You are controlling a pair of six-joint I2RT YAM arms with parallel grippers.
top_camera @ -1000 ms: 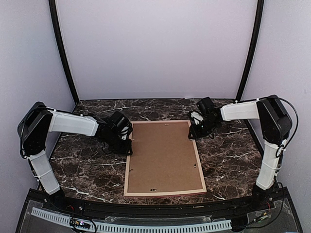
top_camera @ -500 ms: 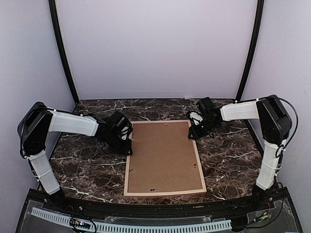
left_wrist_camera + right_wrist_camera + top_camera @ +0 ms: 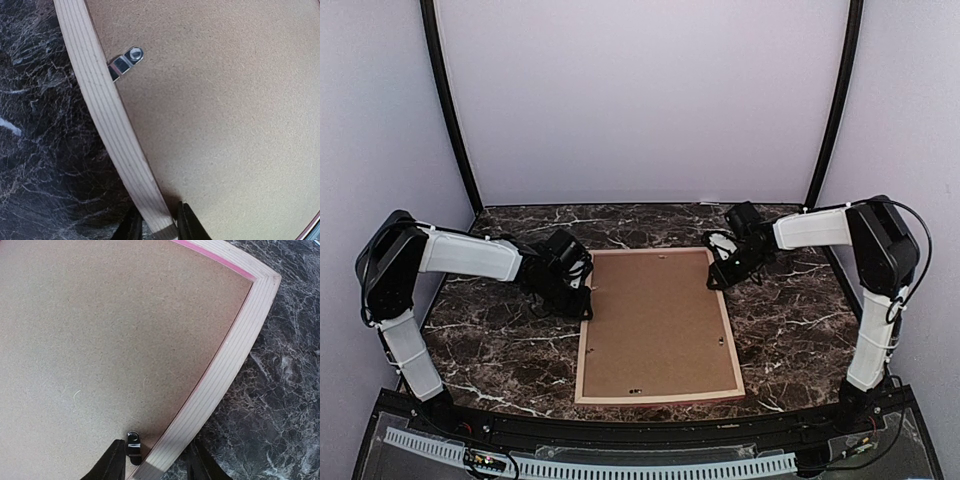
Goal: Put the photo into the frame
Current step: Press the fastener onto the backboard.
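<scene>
The frame [image 3: 581,352] lies face down on the marble table, pale wood back up, with a brown backing board [image 3: 655,320] filling it. The photo is hidden. My left gripper [image 3: 583,301] is part open over the frame's left rail [image 3: 105,115], one finger on each side of the wood, below a silver turn clip [image 3: 125,61]. My right gripper [image 3: 717,272] is open at the far end of the right rail [image 3: 225,360]. Its fingers straddle the rail and a small black clip [image 3: 133,445], the inner finger on the board beside the clip. A pink strip of the face shows at the corner [image 3: 210,255].
Dark marble tabletop [image 3: 490,350] surrounds the frame on all sides. White walls and two black corner posts [image 3: 450,120] close off the back. The arms' bases stand at the near edge, by a ribbed white strip [image 3: 650,465].
</scene>
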